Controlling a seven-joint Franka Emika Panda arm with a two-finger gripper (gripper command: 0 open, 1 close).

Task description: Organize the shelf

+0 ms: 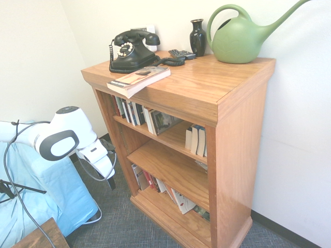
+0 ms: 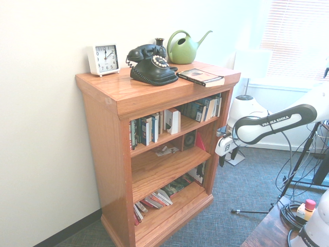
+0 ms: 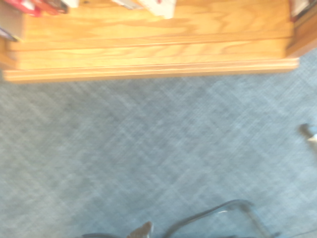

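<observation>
While the gripper (image 2: 226, 159) hangs wide open in front of the shelf (image 1: 240, 139), beside its open tiers, a paperback (image 1: 138, 80) overhangs the top board's front edge near the telephone (image 1: 132, 54).

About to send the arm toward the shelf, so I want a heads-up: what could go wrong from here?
The paperback on top juts past the front edge of the bookcase; a bump from below might knock it down.

The bottom-tier books lean and slump, so pulling one could bring neighbors down.

The rotary phone sits right behind the paperback, and its coiled cord might snag during a grab.
</observation>
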